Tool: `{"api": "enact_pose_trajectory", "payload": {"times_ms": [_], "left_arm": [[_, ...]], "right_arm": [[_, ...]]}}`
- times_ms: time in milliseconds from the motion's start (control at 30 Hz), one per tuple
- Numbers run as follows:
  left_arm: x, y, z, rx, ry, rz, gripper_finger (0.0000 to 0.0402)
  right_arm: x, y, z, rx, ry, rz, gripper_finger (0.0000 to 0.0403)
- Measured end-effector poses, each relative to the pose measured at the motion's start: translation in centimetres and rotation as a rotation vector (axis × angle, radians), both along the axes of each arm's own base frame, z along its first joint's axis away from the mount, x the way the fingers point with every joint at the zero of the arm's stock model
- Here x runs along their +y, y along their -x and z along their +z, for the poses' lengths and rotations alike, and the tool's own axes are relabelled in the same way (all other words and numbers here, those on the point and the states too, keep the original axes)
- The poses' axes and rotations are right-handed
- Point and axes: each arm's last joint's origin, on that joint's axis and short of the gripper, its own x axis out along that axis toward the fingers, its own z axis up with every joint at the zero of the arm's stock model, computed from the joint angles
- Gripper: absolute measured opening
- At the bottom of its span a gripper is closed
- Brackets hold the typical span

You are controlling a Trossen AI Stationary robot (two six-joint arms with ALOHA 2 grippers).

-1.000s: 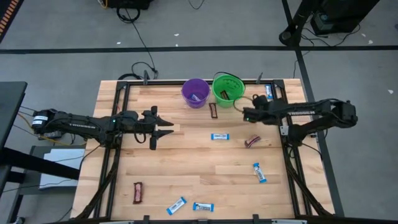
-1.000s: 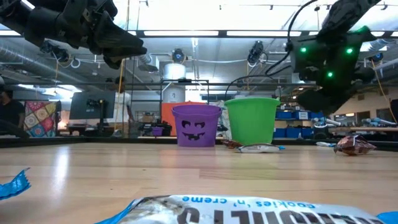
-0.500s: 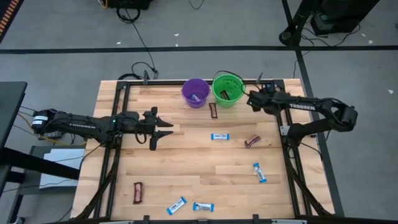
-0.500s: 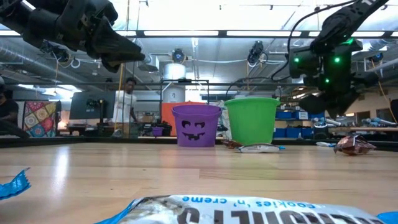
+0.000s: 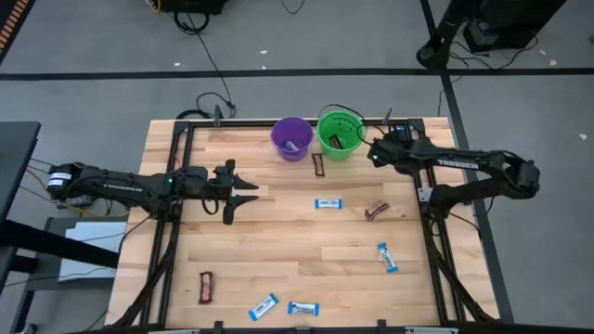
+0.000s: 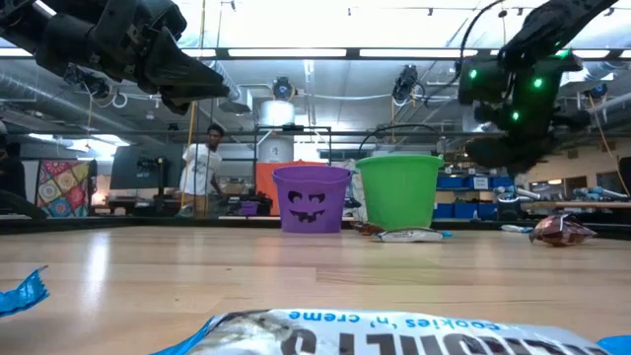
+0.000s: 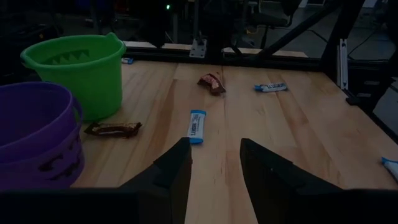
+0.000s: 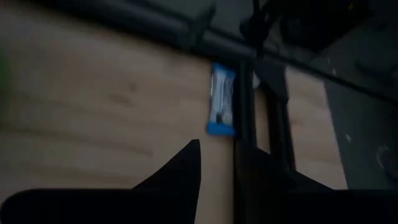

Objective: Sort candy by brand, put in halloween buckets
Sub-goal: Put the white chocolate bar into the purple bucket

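Two Halloween buckets stand at the table's far edge: a purple one [image 5: 291, 137] with a blue candy inside and a green one [image 5: 339, 133] with a brown candy inside. Loose candy lies on the wood: a brown bar [image 5: 318, 164], a blue bar [image 5: 328, 203], a maroon one [image 5: 376, 211], another blue [image 5: 387, 257], and more near the front edge. My right gripper [image 5: 372, 153] hovers just right of the green bucket, open and empty [image 8: 217, 165]. My left gripper [image 5: 251, 197] hangs open over the left middle of the table [image 7: 214, 162], holding nothing.
A blue bar [image 8: 222, 99] lies beside the black frame rail [image 5: 413, 139] at the far right corner. A brown bar [image 5: 206, 287] and two blue bars [image 5: 264, 306] [image 5: 303, 308] lie near the front edge. A person stands in the room behind [image 6: 205, 163].
My right gripper has gone toward the table's far edge and a little up, ending beside the green bucket's right side, and its wrist has rolled. In the room behind, a person has come more fully into sight.
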Motion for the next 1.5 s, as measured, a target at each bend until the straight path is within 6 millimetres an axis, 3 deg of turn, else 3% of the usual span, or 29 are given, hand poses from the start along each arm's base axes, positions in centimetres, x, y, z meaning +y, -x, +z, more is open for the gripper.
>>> {"api": "enact_pose_trajectory", "payload": {"times_ms": [300,467,700,800,1067,1367,1500], "left_arm": [[0.0,0.0,0.0,-0.001,-0.003,0.004,0.0142],[0.0,0.0,0.1,-0.007,-0.005,0.003,0.0142],[0.0,0.0,0.1,-0.01,0.001,0.004,0.0142],[0.0,0.0,0.1,-0.01,0.002,0.004,0.0142],[0.0,0.0,0.1,-0.007,-0.003,-0.001,0.0142],[0.0,0.1,-0.3,0.027,0.003,-0.016,0.0142],[-0.1,0.1,-0.4,0.046,0.008,-0.036,0.0142]], "right_arm": [[-0.4,3.0,4.3,-0.18,0.175,-0.013,0.0114],[-1.9,4.1,5.1,-0.257,0.156,-0.007,0.0114],[-5.2,4.4,3.2,-0.187,0.064,-0.081,0.0114],[-5.3,4.2,2.8,-0.142,0.078,-0.111,0.0114],[-5.2,3.6,2.1,-0.219,-0.009,-0.086,0.0114],[-5.5,3.1,-4.1,-0.305,-0.109,-0.125,0.0114],[-5.7,3.0,-5.4,-0.331,-0.12,-0.137,0.0114]]}}
